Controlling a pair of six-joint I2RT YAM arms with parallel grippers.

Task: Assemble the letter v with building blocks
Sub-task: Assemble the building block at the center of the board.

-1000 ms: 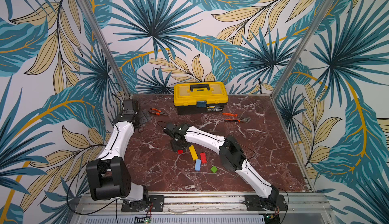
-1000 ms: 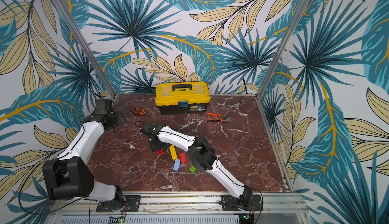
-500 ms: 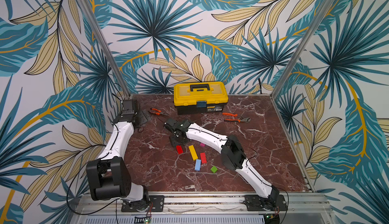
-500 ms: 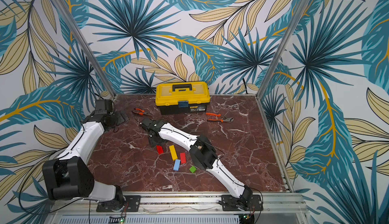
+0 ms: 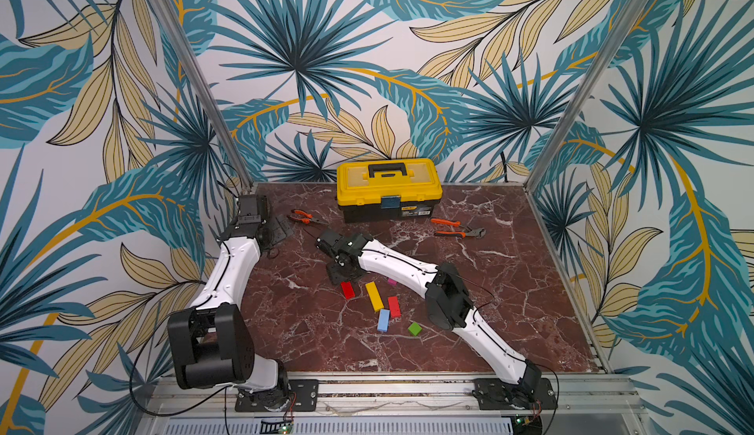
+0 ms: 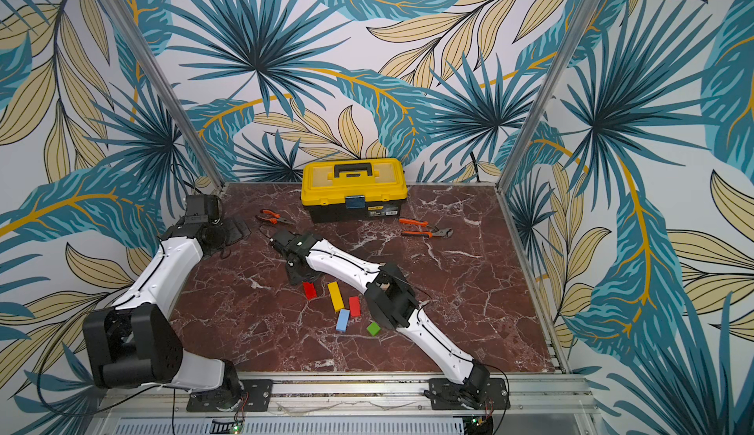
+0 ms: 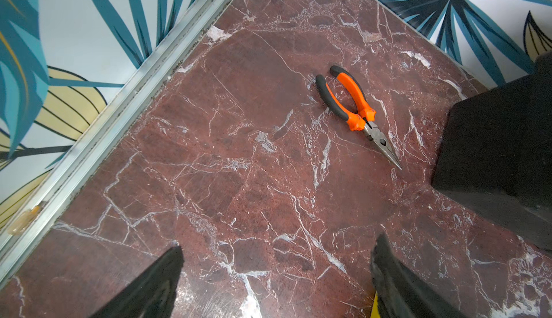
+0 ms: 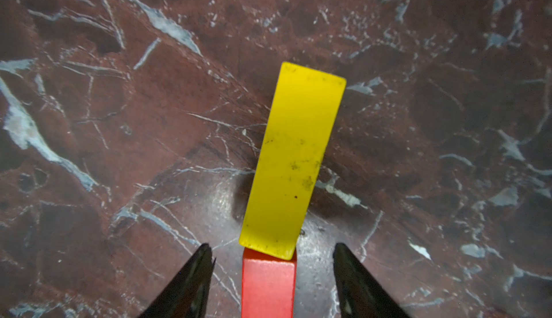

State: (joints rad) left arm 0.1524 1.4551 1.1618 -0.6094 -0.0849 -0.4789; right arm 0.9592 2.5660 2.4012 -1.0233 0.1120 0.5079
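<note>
**A:** What is the left gripper (image 7: 279, 242) doing?

**B:** It is hanging to the left of the yellow toolbox (image 5: 389, 180). Its claw is spread wide over bare marble and is pinching nothing. Needle-nose pliers (image 7: 355, 107) are lying just off the toolbox's front left corner.

**A:** And the right gripper (image 8: 271, 246)?

**B:** It is hovering in front of the toolbox, left of its middle, with its claw half spread. A red block (image 8: 268, 283) is lying between the fingers (image 8: 185, 283). A gap is showing on each side, so nothing is being gripped. A yellow bar (image 8: 294, 161) is overlapping one end of that block, and the gripper is hiding it from both top views.

**A:** Where are the other blocks lying?

**B:** They are lying farther out in front of the toolbox. There is a second yellow bar (image 5: 374, 296), then a light-blue block (image 5: 383, 320). A magenta cube (image 5: 392, 281) is peeking out beside the arm, followed by a second red block (image 5: 394, 306) and a green cube (image 5: 415, 329). Orange-handled cutting pliers (image 5: 457, 229) are lying off the toolbox's front right corner.
</note>
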